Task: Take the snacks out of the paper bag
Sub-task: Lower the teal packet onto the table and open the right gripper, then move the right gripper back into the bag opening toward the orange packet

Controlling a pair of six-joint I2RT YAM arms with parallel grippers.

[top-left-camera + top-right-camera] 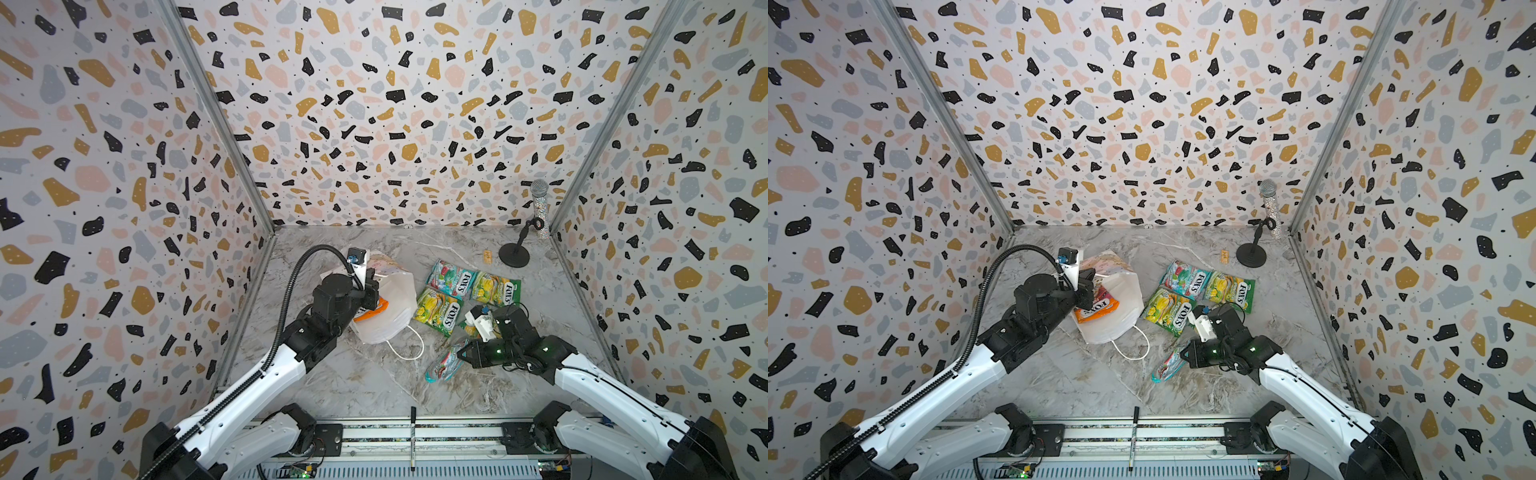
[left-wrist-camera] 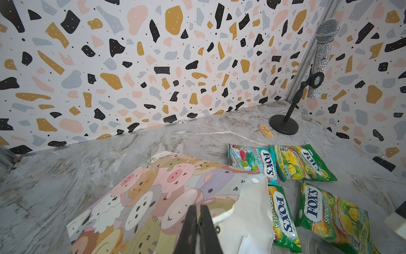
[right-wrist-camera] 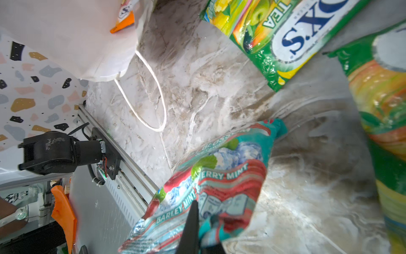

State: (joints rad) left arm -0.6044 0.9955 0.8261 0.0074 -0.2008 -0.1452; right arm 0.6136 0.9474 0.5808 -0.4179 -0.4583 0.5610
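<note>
Left wrist: three green snacks (image 2: 303,162), one teal snack (image 2: 252,160), one paper bag (image 2: 153,193).

I have the left arm stretched forward, its left tool (image 1: 371,291) pinched closed on the paper bag (image 1: 397,309) at its rim. The right arm bends inward, wrist low and rolled sideways, right tool (image 1: 460,353) clamped on a teal-red packet (image 1: 443,368).

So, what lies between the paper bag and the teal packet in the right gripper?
Only the bag's white cord handle, on bare table; both top views show it.
</note>
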